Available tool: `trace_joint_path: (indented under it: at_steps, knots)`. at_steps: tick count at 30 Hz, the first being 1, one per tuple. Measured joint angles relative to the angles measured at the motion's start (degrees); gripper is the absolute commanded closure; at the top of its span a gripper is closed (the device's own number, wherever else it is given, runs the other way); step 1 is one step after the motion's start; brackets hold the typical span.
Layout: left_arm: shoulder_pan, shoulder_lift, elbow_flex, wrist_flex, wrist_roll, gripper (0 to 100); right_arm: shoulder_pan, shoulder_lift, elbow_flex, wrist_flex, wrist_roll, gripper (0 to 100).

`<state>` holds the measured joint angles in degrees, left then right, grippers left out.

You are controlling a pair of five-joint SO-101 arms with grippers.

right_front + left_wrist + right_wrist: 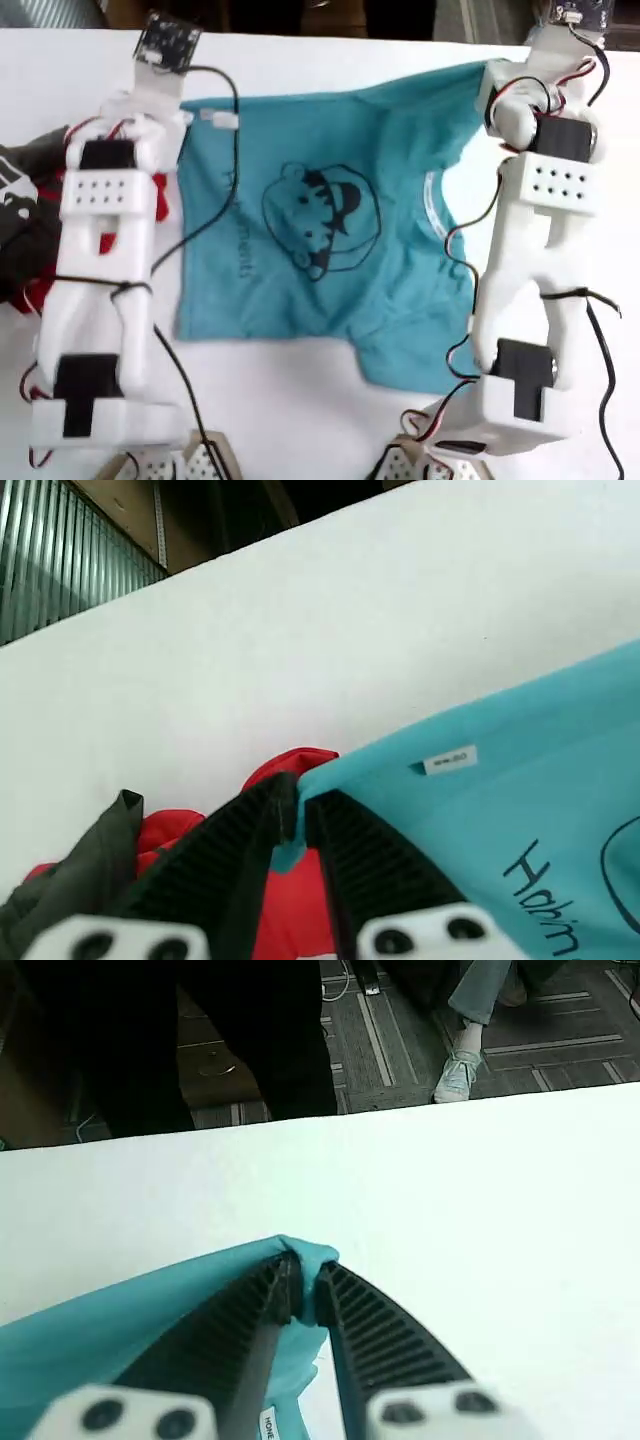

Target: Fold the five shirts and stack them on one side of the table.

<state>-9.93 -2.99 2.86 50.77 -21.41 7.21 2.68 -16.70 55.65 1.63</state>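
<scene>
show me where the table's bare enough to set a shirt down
Bare table runs along the far edge, beyond the teal shirt, between the left pincer and right pincer. A second patch lies nearer, between the left arm and right arm. Crowded: by the left arm, the red shirt and dark shirt.

Teal shirt (300,260): soft matt cloth. Red shirt (290,910), dark garment (90,870): matt cloth. Table (330,60): smooth, white, matt. Left gripper (300,805), right gripper (305,1270): black ribbed plastic. Arm bodies (100,300): smooth white plastic.

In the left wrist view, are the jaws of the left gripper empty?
No, the left gripper holds a corner of the teal shirt pinched between its jaws.
</scene>
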Motion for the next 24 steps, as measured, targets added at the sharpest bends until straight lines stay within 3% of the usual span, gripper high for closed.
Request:
trace_joint_path:
  at_steps: [5, 16, 24]
  knots:
    - [0.4, 7.1, -5.5, 5.5, -4.0, 98, -2.1, 4.6, -1.1, 0.1, 3.1, 97.8]
    - [0.4, 21.6, -10.3, 9.9, -4.8, 98, -3.3, 16.4, -1.1, 3.7, 4.6, 97.8]
    - [0.4, 22.2, -18.8, 22.2, -5.9, 98, -3.3, 15.8, -4.0, 9.5, 6.1, 97.8]
